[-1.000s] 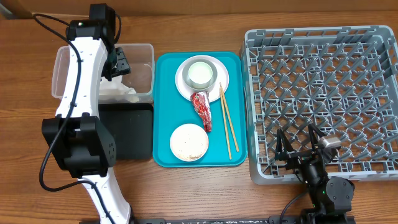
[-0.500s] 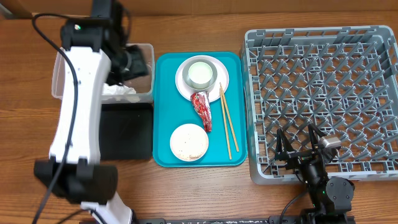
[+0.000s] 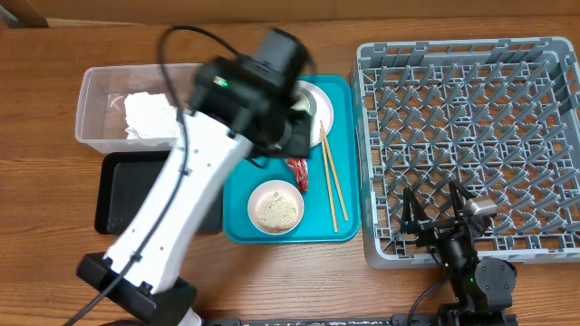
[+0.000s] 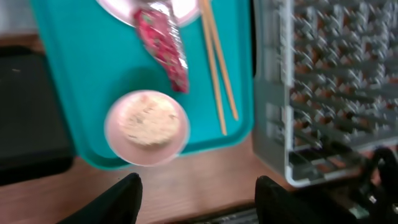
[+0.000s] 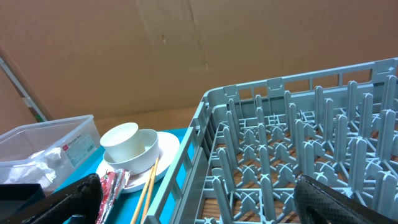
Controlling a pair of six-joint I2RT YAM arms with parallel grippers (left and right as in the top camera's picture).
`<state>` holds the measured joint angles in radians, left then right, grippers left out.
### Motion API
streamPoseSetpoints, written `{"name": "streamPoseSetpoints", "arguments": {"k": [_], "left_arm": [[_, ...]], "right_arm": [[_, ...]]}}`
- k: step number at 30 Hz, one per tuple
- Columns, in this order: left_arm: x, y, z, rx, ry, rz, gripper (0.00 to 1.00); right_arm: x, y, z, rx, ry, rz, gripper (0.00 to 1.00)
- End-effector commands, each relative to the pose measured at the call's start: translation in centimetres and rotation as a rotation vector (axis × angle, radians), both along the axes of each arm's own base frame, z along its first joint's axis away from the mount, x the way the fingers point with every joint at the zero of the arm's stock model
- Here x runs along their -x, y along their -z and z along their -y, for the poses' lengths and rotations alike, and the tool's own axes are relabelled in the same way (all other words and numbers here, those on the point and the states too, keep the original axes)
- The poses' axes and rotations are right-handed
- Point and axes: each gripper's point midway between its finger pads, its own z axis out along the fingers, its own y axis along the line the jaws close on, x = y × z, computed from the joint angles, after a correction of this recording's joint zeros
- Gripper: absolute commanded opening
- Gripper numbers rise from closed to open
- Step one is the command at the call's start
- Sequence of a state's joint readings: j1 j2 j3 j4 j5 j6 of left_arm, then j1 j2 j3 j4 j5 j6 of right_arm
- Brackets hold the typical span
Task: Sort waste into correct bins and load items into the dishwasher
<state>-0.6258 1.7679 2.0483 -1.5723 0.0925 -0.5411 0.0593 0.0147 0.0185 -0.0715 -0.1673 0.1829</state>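
My left gripper (image 3: 288, 134) hangs open and empty above the teal tray, over the white plate (image 3: 323, 107); the arm hides the cup and the upper bowl from overhead. In the left wrist view its fingers (image 4: 202, 190) frame bare table below a white bowl of rice grains (image 4: 147, 126), the red wrapper (image 4: 163, 50) and the chopsticks (image 4: 216, 68). Crumpled white tissue (image 3: 149, 113) lies in the clear tub (image 3: 98, 86). The black tray (image 3: 122, 195) sits in front of the tub. My right gripper (image 3: 436, 217) is open at the front edge of the grey dish rack (image 3: 471, 136).
The teal tray (image 3: 237, 226) holds the rice bowl (image 3: 275, 206), wrapper (image 3: 297, 172) and chopsticks (image 3: 328, 177). The right wrist view shows the cup (image 5: 119, 135) in a bowl (image 5: 148, 149) on the plate, and the rack's upright pegs (image 5: 311, 143).
My left arm has swung right, from inside the clear tub to above the teal tray. The tissue now lies uncovered in the tub. The right arm has not moved.
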Motion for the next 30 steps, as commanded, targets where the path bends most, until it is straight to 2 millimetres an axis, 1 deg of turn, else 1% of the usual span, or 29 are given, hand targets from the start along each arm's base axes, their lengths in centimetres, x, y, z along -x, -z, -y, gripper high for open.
{"name": "streamPoseSetpoints", "arguments": {"k": [1,4,8,9,10,13,16,25,30], "left_arm": [[1.9,0.2,2.2,-0.03,-0.002,0.009,0.61],[4.0,0.2,4.1,-0.054,0.036,0.029,0.61],[6.2,0.2,5.8,-0.095,0.068,0.073,0.63],[6.6,0.2,6.1,-0.104,0.086,0.088,0.83],[7.0,0.2,6.5,-0.113,0.106,0.099,1.0],[8.3,0.3,7.1,-0.132,0.149,0.108,1.0],[8.9,0.4,7.6,-0.133,0.172,0.109,1.0],[8.6,0.6,7.9,-0.13,0.17,0.113,1.0],[7.8,0.6,7.6,-0.158,0.156,0.152,1.0]], "right_arm": [[0.0,0.1,0.3,0.0,0.013,0.006,1.0],[0.0,0.1,0.3,0.0,0.013,0.006,1.0],[0.0,0.1,0.3,0.0,0.013,0.006,1.0],[0.0,0.1,0.3,0.0,0.013,0.006,1.0],[0.0,0.1,0.3,0.0,0.013,0.006,1.0],[0.0,0.1,0.3,0.0,0.013,0.006,1.0],[0.0,0.1,0.3,0.0,0.013,0.006,1.0],[0.0,0.1,0.3,0.0,0.013,0.006,1.0],[0.0,0.1,0.3,0.0,0.013,0.006,1.0]]}}
